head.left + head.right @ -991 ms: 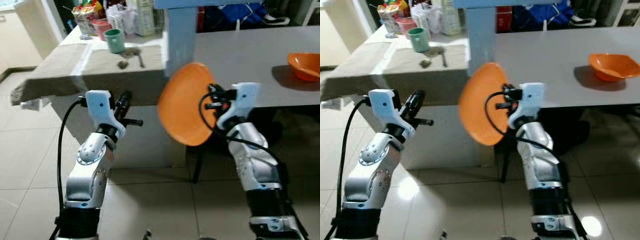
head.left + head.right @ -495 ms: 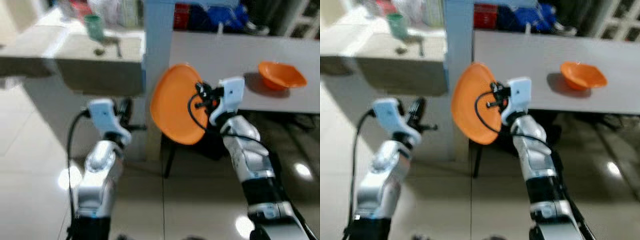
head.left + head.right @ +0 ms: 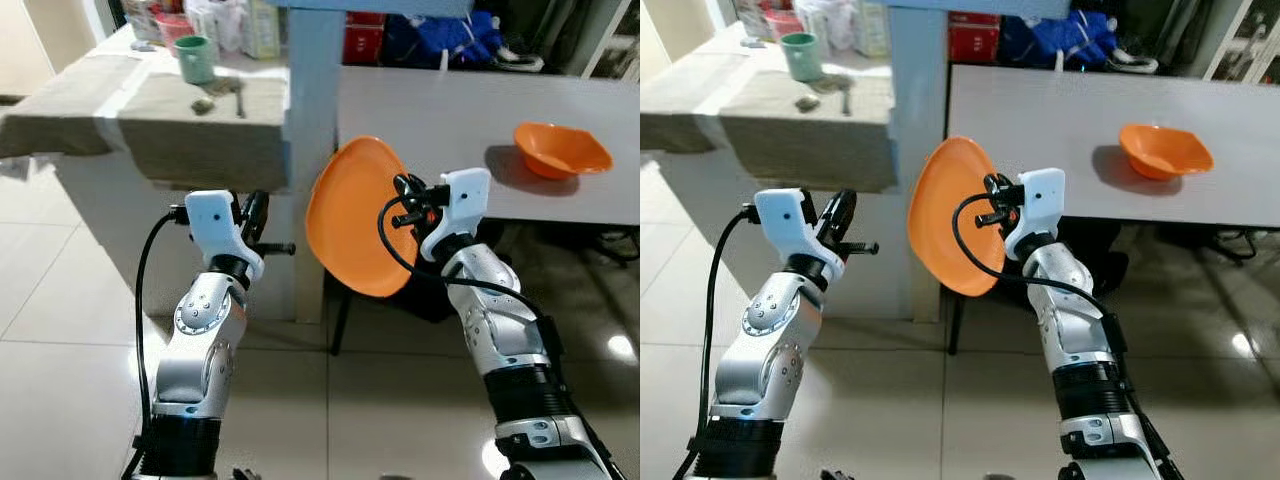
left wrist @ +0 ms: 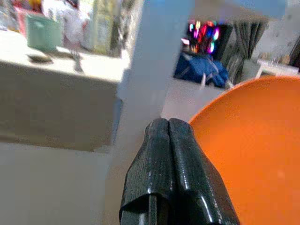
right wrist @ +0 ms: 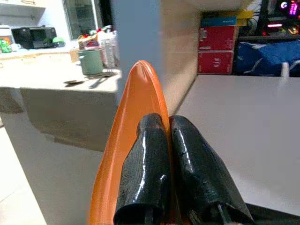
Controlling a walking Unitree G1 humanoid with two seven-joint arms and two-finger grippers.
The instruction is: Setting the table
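2 grippers are raised in front of the grey table [image 3: 440,110], the landmark for what follows. Far to the table's left, on a cloth-covered counter [image 3: 150,110], stand a green cup [image 3: 196,59] and a spoon [image 3: 238,96], probably settings not yet fetched. Nearer, beside the blue pillar [image 3: 312,90] at the table's left edge, the left gripper [image 3: 252,212] hovers with its fingers pressed together on nothing, evidently idle and kept clear of the load. Before the table's front edge and partly below it, the right gripper [image 3: 996,200] clamps the rim of an orange plate [image 3: 355,230], which stands on edge; the thin rim is the only part 2 fingers can pinch. On the table's right part sits an orange bowl [image 3: 558,149], already laid. Judged from this, the plate must be levelled and set on the bare surface beside it.
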